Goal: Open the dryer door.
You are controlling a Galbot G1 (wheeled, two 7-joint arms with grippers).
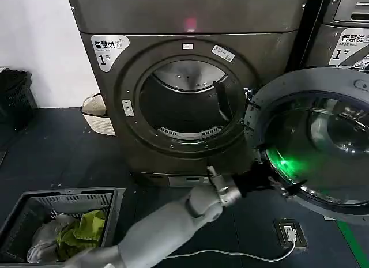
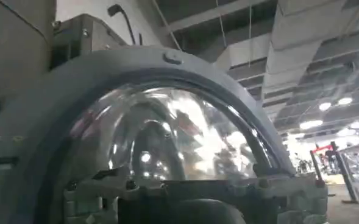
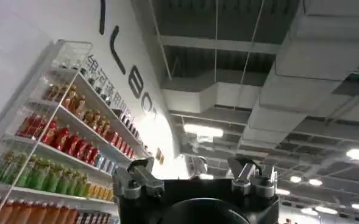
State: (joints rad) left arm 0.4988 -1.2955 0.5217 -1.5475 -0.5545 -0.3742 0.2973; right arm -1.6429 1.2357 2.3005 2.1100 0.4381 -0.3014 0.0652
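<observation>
The left gripper (image 1: 271, 181), at the end of the grey arm reaching across from the near left, sits at the near-left rim of the round grey dryer door with its domed glass window (image 1: 314, 144). Whether its fingers clasp the rim or rest loose against it cannot be told. In the left wrist view the door (image 2: 100, 79) looms just beyond that gripper (image 2: 185, 192). The door stands swung open to the right of the dark grey front-loading dryer (image 1: 190, 101), whose drum opening is exposed. The right gripper (image 3: 194, 179) points up toward a ceiling, fingers spread and holding nothing. A grey laundry basket with crumpled clothes (image 1: 57, 219) sits at the near left on the dark floor.
</observation>
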